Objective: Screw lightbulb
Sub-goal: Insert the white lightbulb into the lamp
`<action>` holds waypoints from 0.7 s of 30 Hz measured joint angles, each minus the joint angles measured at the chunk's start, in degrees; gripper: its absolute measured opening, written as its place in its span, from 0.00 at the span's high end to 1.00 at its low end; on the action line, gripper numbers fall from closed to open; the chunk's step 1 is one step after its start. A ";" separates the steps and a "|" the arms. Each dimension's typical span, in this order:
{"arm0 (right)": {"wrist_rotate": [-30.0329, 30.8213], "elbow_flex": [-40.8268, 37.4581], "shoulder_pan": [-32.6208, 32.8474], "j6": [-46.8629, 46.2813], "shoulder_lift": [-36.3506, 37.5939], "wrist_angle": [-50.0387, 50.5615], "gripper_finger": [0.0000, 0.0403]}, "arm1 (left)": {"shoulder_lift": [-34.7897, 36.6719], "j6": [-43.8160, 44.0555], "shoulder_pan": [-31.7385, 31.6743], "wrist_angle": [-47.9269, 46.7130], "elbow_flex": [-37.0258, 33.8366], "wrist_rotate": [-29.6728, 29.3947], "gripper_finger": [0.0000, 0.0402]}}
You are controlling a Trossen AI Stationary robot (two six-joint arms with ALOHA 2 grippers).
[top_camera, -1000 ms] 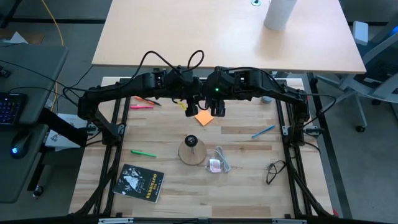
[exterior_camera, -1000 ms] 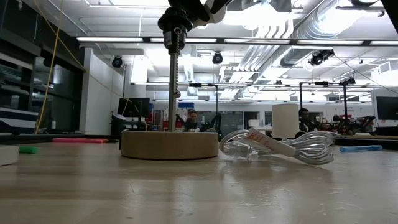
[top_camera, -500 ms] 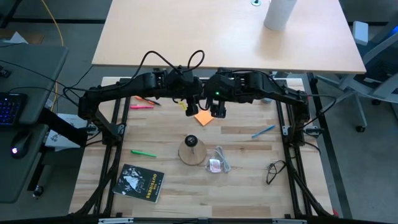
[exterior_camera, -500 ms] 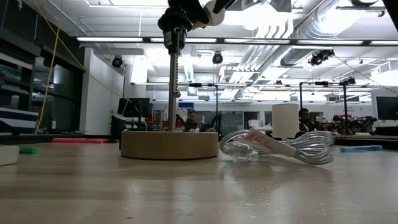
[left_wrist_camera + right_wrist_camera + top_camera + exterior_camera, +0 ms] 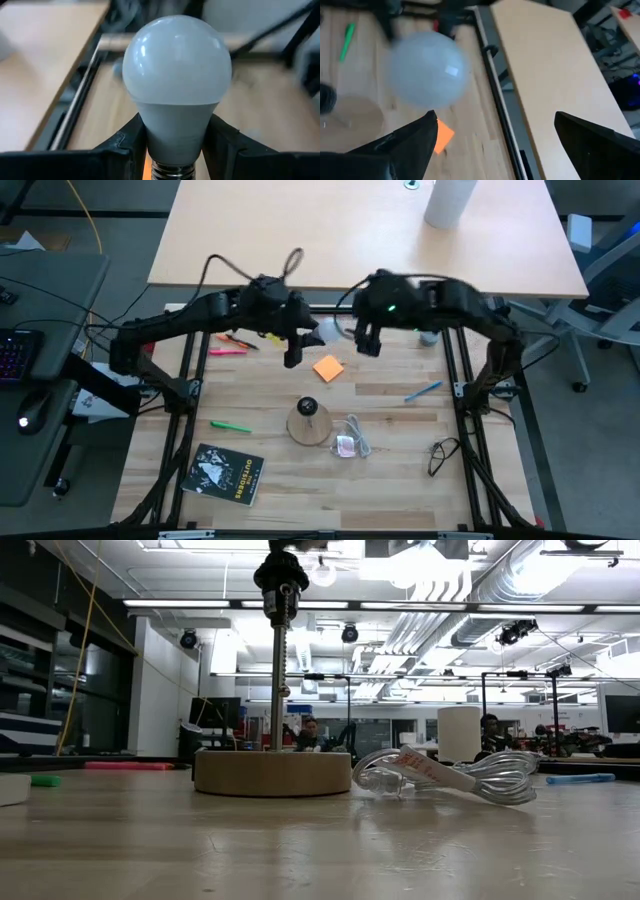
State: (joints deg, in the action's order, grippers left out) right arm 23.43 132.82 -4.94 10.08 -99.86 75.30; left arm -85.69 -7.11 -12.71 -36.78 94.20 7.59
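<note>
The left wrist view shows the left gripper clamping the lightbulb by its neck, globe protruding past the fingers. The right gripper stands spread wide nearby, holding nothing.

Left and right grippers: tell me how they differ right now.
The left gripper has its fingers closed on the lightbulb's neck; the right gripper holds nothing, its fingers spread wide. In the high view both hang above the table's far half.
</note>
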 joint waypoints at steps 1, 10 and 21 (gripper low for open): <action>0.02 0.04 -0.47 -0.76 0.66 -0.43 0.04 | 1.69 1.98 0.40 3.67 -2.57 0.93 0.66; -1.46 0.05 -2.86 -4.10 4.51 -2.90 0.04 | 19.00 24.89 8.90 45.08 -34.13 -6.62 0.66; -6.14 -0.20 -3.01 -5.59 4.16 -8.14 0.04 | 18.99 28.55 25.46 63.98 -49.62 -32.44 0.66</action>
State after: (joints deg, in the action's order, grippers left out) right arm 17.29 132.62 -7.94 4.49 -95.70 67.16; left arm -66.70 21.44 12.75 27.20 44.57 -24.86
